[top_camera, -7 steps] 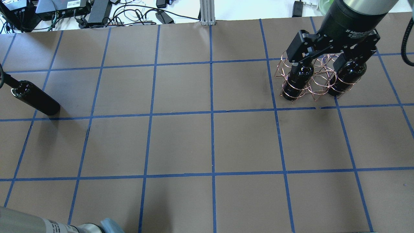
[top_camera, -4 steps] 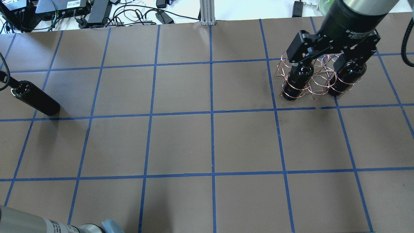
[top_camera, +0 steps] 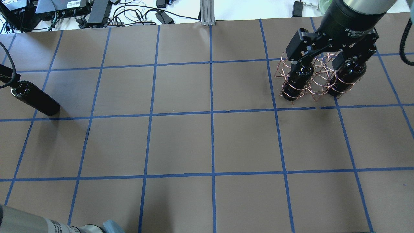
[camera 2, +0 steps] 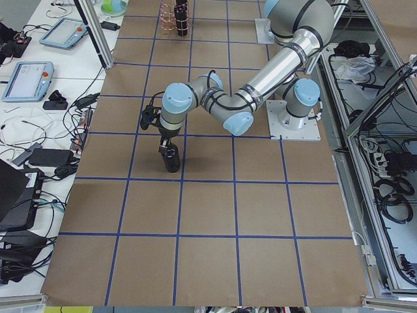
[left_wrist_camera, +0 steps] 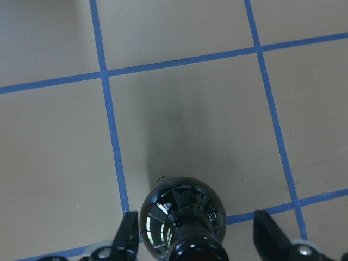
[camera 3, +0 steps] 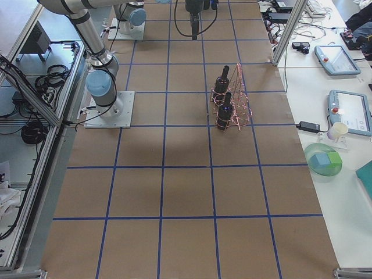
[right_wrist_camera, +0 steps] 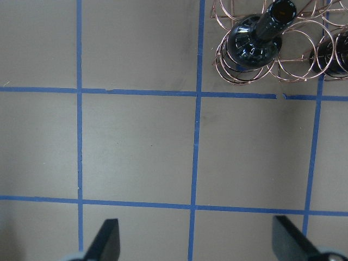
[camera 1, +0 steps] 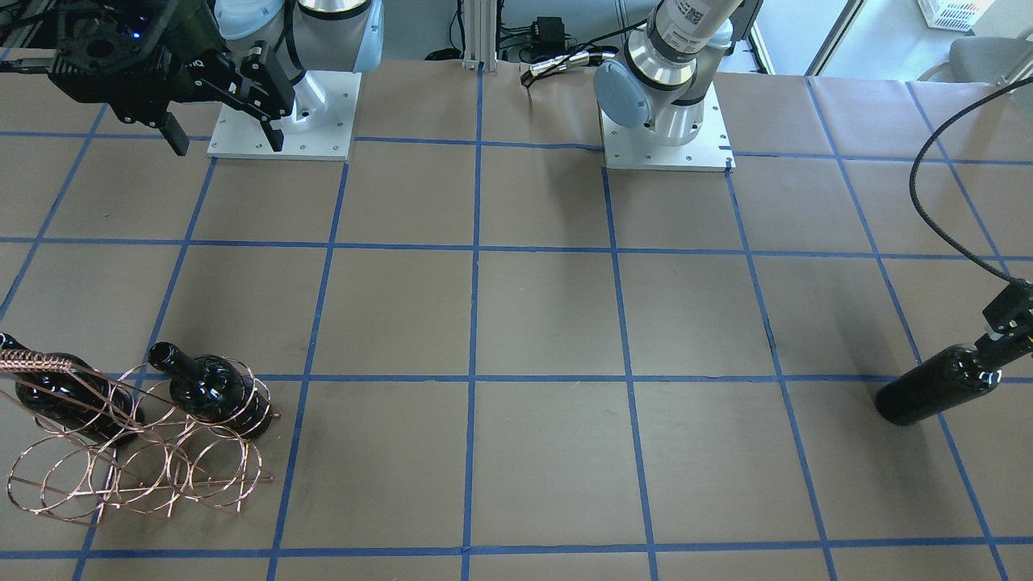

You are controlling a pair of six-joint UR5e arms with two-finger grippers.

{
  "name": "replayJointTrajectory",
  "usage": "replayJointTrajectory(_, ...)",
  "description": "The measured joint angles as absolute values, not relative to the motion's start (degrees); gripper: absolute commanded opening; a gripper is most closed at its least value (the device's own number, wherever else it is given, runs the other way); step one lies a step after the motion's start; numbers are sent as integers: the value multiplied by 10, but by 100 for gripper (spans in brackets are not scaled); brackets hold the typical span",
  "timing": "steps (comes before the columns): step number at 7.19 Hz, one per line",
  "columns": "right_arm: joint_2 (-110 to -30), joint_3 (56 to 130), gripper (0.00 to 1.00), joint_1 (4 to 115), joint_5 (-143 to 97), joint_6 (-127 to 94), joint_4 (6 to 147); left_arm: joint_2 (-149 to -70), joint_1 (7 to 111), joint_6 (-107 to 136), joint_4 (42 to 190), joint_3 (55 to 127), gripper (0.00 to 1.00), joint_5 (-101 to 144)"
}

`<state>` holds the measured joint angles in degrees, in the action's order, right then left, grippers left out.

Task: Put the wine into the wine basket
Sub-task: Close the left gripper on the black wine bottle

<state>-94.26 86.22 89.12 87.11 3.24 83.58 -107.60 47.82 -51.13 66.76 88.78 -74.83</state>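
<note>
A near-black wine bottle [top_camera: 37,100] stands on the table at the far left; it also shows in the front view [camera 1: 928,395] and the left wrist view [left_wrist_camera: 182,215]. My left gripper [left_wrist_camera: 198,239] is open, its fingers [left_wrist_camera: 128,234] on either side of the bottle's neck and apart from it. The copper wire basket [top_camera: 281,69] stands at the back right. It holds two alike bottles [top_camera: 296,82] [top_camera: 347,77] in its outer loops; the middle loops hold nothing. My right gripper [top_camera: 320,60] is open and empty, high above the basket.
Blue tape lines grid the brown table [top_camera: 210,139]. Cables and power bricks [top_camera: 97,11] lie beyond the far edge. The arm bases [camera 1: 666,129] sit on the robot's side. The basket's twisted handle [camera 1: 32,359] rises above its bottles.
My left arm has shifted slightly at the table's left edge. My right gripper has edged slightly away over the basket. The bottles have not moved.
</note>
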Motion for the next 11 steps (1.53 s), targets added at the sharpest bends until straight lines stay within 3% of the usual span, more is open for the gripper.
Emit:
replayJointTrajectory(1, -943, 862, 100, 891, 872, 34, 836, -1078, 478, -511, 668, 888, 68, -747)
replayJointTrajectory(11, -944, 862, 100, 891, 871, 36, 838, -1073, 477, -504, 694, 889, 68, -765)
